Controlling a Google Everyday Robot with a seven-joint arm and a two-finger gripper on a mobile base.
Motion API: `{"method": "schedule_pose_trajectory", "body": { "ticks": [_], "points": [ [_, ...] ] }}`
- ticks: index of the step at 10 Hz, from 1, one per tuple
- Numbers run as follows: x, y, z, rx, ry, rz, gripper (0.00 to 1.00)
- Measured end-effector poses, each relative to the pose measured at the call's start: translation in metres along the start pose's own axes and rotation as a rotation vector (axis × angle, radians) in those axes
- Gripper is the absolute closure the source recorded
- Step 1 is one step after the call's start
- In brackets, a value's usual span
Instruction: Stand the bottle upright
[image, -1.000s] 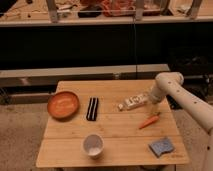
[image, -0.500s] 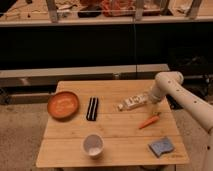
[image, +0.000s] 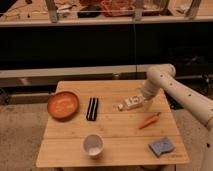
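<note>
The small clear bottle (image: 131, 103) with a whitish cap lies on its side on the wooden table (image: 112, 132), right of centre, cap end pointing left. My gripper (image: 142, 99) is at the bottle's right end, at the tip of the white arm (image: 172, 90) that reaches in from the right. It sits against or over the bottle's base end. An orange carrot (image: 149, 120) lies just in front of the bottle, to the right.
An orange bowl (image: 63, 104) stands at the left. A black flat object (image: 92, 108) lies left of the bottle. A white round cup (image: 93, 145) stands near the front edge. A blue sponge (image: 160, 146) lies at the front right. A dark shelf runs behind the table.
</note>
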Motion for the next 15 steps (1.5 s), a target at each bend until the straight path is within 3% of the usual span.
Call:
{"method": "schedule_pose_trajectory", "body": {
  "ticks": [5, 8, 10, 15],
  "points": [
    [-0.037, -0.002, 0.036, -0.104, 0.076, -0.062, 0.20],
    [-0.045, 0.002, 0.051, -0.130, 0.121, -0.085, 0.20],
    [-0.040, -0.001, 0.058, -0.114, 0.152, -0.094, 0.20],
    [-0.018, -0.015, 0.063, -0.080, 0.169, -0.102, 0.20]
  ]
}}
